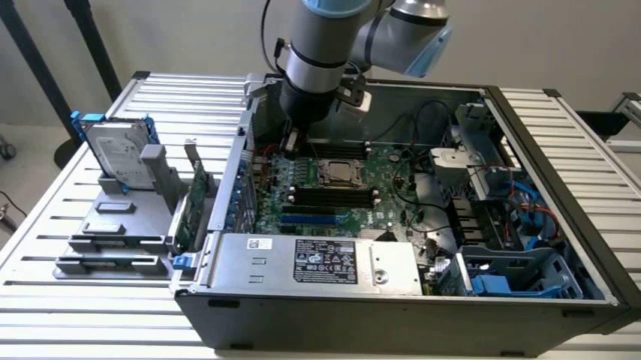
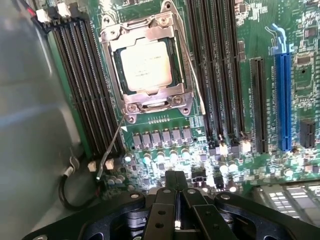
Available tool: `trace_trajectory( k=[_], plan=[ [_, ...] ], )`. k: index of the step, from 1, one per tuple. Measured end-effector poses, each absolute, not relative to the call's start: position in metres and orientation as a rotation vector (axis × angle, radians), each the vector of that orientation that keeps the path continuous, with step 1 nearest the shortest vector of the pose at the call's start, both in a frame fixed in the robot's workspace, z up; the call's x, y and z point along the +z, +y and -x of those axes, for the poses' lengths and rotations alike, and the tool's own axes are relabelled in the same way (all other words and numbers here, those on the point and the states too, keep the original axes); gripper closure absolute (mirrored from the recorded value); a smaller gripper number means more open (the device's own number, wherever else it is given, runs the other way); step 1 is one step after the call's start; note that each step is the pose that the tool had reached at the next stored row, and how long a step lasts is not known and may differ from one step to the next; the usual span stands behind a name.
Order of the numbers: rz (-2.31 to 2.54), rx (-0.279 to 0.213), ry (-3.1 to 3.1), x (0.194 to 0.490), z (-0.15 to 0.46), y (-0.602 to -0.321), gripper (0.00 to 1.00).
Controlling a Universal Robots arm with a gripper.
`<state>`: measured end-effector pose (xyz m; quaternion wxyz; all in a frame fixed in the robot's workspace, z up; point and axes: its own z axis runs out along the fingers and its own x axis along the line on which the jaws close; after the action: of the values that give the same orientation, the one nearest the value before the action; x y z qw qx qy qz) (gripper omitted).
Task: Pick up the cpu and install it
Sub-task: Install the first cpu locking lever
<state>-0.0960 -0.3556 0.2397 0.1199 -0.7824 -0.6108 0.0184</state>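
The cpu (image 1: 338,171), a small square chip with a shiny silver top, lies flat in its metal socket frame (image 1: 338,182) on the green motherboard (image 1: 386,214) inside the open computer case. The wrist view shows the cpu (image 2: 146,64) seated under the socket frame (image 2: 131,105), with a thin wire lever (image 2: 111,150) sticking out from one corner. My gripper (image 1: 293,144) hangs just above the board, to the exterior view's left of the socket and apart from the chip. In the wrist view the gripper (image 2: 175,182) is shut, its black fingers pressed together with nothing between them.
Black memory slots (image 2: 85,85) flank the socket, and a blue slot (image 2: 284,100) lies farther off. The case wall (image 1: 240,161) stands close beside my gripper. A power supply (image 1: 311,260) fills the case front. Outside at the exterior view's left stand a hard drive (image 1: 118,154) and a green card (image 1: 200,196).
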Motion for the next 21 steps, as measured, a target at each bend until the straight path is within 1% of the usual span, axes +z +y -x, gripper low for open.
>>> trace_trajectory(
  k=[3, 10, 13, 21],
  plan=[
    [2.291, 0.021, -1.739, 0.2385, 0.096, -0.3556, 0.89],
    [2.234, -0.093, -1.648, 0.2379, 0.096, -0.3556, 0.89],
    [2.21, -0.134, -1.618, 0.2379, 0.096, -0.3556, 0.89],
    [2.227, -0.181, -1.581, 0.238, 0.096, -0.3551, 0.89]
  ],
)
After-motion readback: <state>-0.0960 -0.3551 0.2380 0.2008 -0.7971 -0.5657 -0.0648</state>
